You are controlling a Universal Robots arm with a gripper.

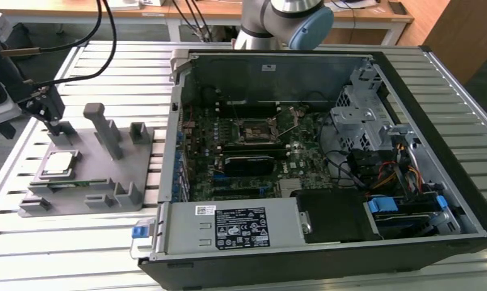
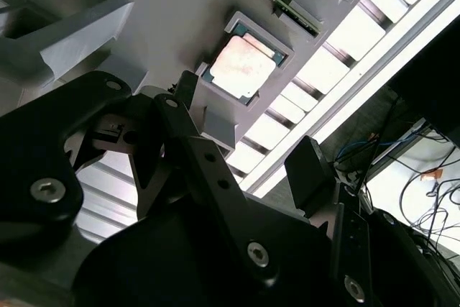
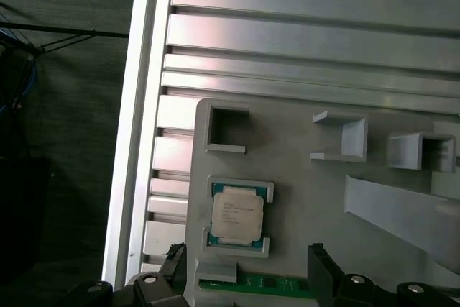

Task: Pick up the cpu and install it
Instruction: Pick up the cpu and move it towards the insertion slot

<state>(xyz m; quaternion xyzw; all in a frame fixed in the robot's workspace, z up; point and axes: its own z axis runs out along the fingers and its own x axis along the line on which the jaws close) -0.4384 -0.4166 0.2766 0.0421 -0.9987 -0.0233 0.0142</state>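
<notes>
The cpu [image 1: 59, 162] is a flat silver-topped square chip with a green rim, lying in a recessed seat on the grey fixture plate [image 1: 122, 167] at the exterior view's left. Both wrist views look down on the cpu [image 3: 236, 219] [image 2: 242, 67] in its seat. My gripper [image 1: 57, 126] hangs just above and behind it, empty. Its two black fingers [image 3: 174, 255] stand well apart, so the gripper [image 3: 244, 255] [image 2: 248, 116] is open. The black cpu socket [image 1: 255, 130] with its metal frame sits on the motherboard inside the open computer case.
The open black computer case [image 1: 405, 60] takes up the middle and right of the slatted aluminium table [image 1: 106, 60]. Grey upright posts [image 1: 106, 130] and blocks [image 1: 139, 132] rise from the fixture plate near the chip. A green circuit strip [image 3: 266, 283] lies beside the cpu seat. Cables [image 1: 90, 36] trail behind my gripper.
</notes>
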